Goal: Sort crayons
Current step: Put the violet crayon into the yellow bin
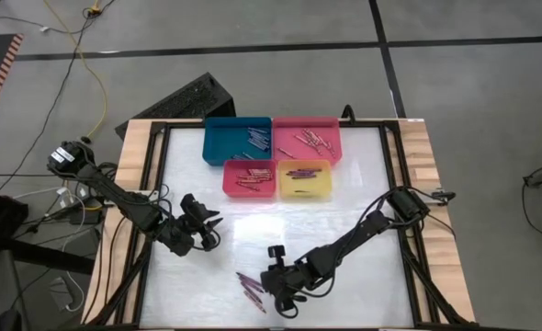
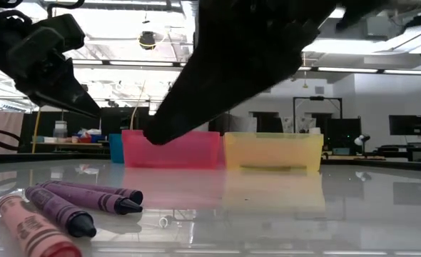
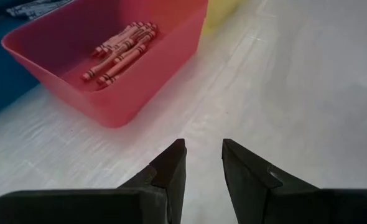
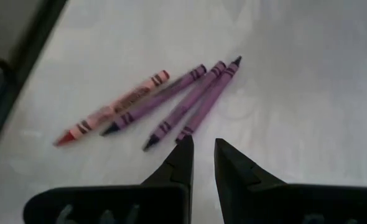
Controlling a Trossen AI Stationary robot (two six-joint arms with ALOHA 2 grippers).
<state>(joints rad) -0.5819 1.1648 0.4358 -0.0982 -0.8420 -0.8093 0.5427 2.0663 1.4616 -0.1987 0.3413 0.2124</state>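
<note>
Four crayons lie flat together on the white table near its front edge: one pink-red crayon (image 4: 112, 107) and three purple crayons (image 4: 190, 99), which the high view shows as a small cluster (image 1: 251, 287). My right gripper (image 4: 203, 144) hovers just short of the purple ones, narrowly open and empty; whether a fingertip touches the nearest crayon's end I cannot tell. My left gripper (image 3: 203, 149) is open and empty over bare table at the left (image 1: 211, 228), facing the red tray (image 3: 118, 93), where several crayons (image 3: 121, 53) lie.
Four trays stand at the far middle of the table: blue (image 1: 218, 147), pink (image 1: 289, 129), red (image 1: 232, 187) and yellow (image 1: 324, 188), each with crayons in it. Bare white table lies between the trays and the loose crayons. Black rails (image 1: 133, 184) border the table.
</note>
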